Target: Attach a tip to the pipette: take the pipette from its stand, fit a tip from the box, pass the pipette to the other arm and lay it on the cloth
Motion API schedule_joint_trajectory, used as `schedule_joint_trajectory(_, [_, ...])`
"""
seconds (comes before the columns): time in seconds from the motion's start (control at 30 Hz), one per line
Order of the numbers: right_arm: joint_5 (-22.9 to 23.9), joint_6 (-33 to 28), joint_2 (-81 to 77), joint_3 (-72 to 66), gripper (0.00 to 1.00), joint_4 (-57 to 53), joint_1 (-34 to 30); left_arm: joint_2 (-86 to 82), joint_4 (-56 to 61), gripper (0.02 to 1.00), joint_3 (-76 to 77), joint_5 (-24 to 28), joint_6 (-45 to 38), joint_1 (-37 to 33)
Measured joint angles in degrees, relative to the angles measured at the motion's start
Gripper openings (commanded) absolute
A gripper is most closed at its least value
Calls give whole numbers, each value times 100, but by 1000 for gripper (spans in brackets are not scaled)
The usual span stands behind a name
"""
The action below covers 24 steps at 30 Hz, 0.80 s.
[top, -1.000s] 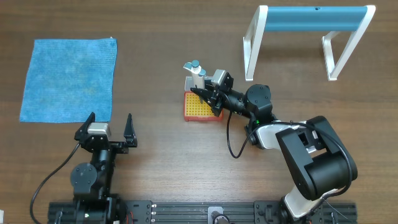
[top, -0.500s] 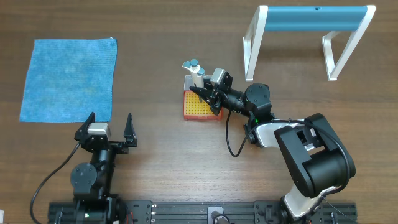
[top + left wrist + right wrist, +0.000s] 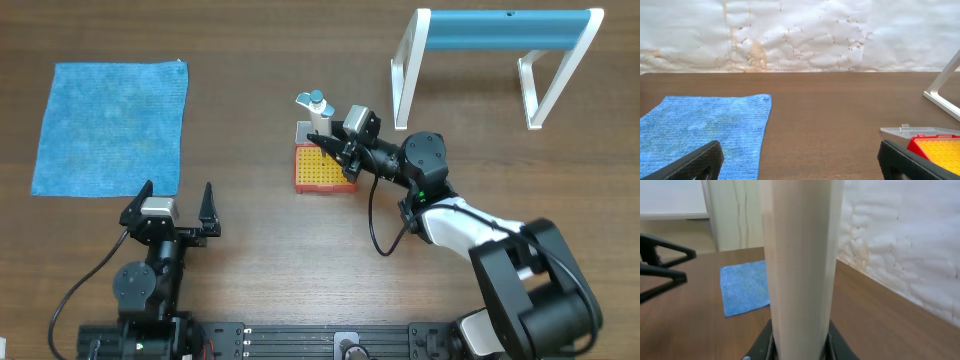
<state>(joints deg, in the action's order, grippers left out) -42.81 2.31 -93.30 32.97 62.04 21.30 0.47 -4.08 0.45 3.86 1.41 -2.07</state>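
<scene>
In the last second my right arm has stretched out flatter over the counter (image 3: 260, 250), though my right pincer (image 3: 337, 150) barely shifted. It is clenched on the pipette (image 3: 318, 110), upright above the tip box (image 3: 320, 172). I judge I'm drawing the pipette up after pressing it onto a tip. My left pincer (image 3: 172, 205) sits released by the cloth (image 3: 110, 128).

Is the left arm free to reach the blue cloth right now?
Likely yes: the left gripper is open and empty, the blue cloth lies just ahead of it with nothing between, and the right gripper holds the pipette off at the tip box.
</scene>
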Motion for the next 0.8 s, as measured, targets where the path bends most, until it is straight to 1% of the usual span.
schedule_joint_trajectory(0.17, [11, -116, 1047, 0, 75, -455, 4, 0, 0, 996, 0, 0, 0, 0])
schedule_joint_trajectory(0.23, [15, -116, 1537, 63, 75, -1143, 7, 0, 0, 998, 0, 0, 0, 0])
schedule_joint_trajectory(0.3, [24, -72, 1829, 380, 75, -2157, 9, 0, 0, 998, 0, 0, 0, 0])
schedule_joint_trajectory(0.37, [24, -28, 1934, 643, 73, -2649, 9, 0, 0, 998, 0, 0, 0, 0])
schedule_joint_trajectory(0.43, [11, -2, 2004, 743, 75, -2699, 9, 0, 0, 998, 0, 0, 0, 0])
schedule_joint_trajectory(0.57, [-326, 192, 2013, 745, 82, -2734, 9, 0, 0, 996, 0, 0, 0, 0])
schedule_joint_trajectory(0.8, [-387, 299, 2013, 745, 75, -2739, 9, 0, 0, 1000, 0, 0, 0, 0])
